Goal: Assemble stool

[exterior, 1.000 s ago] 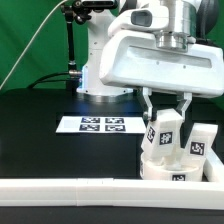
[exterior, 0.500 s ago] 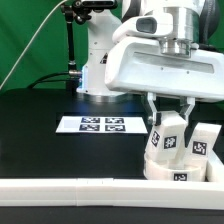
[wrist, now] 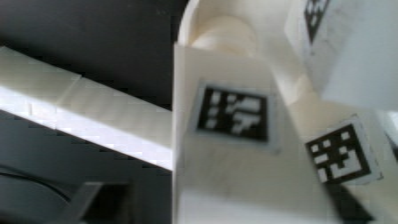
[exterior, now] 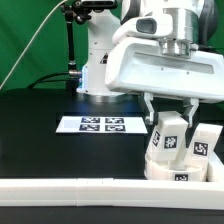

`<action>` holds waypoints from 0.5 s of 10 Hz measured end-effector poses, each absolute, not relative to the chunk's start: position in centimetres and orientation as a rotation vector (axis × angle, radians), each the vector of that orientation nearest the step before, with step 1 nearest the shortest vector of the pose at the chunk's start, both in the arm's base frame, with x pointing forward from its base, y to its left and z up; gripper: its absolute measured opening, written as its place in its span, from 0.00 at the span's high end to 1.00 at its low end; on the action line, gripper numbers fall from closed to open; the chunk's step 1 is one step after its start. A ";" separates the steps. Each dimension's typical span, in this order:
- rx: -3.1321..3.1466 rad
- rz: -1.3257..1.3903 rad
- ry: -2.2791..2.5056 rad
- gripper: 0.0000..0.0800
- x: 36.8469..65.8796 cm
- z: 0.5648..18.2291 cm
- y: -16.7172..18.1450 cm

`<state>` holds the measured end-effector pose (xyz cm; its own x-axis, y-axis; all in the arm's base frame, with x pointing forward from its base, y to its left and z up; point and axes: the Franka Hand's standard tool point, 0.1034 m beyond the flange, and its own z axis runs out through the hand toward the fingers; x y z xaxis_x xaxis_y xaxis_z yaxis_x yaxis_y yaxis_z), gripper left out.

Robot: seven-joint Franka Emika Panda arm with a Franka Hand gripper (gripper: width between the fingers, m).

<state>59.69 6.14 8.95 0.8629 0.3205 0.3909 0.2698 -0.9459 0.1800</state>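
While fingers (exterior: 169,110) release leg (exterior: 168,133) | black table (exterior: 50,150) | green backdrop (exterior: 30,40)

White boxy arm (exterior: 165,70) — grey wrist, light grey tool (exterior: 169,115) fingers

Smooth white plastic legs (exterior: 167,138) (matt) stand above a matt black table (exterior: 60,155).

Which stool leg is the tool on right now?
The leg standing upright on the seat disc, between the tool fingers. The other leg stands free, toward the exterior view's right.
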 end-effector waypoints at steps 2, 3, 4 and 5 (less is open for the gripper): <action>2.938 0.595 0.457 0.28 59.6 10.1 6.4; 2.946 0.587 0.459 0.21 59.6 10.7 6.8; 2.953 0.573 0.464 0.19 59.5 11.2 7.2; 2.968 0.522 0.462 0.19 59.4 11.8 7.2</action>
<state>59.36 7.22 11.82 0.8958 0.3101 0.3184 0.2783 -0.9499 0.1422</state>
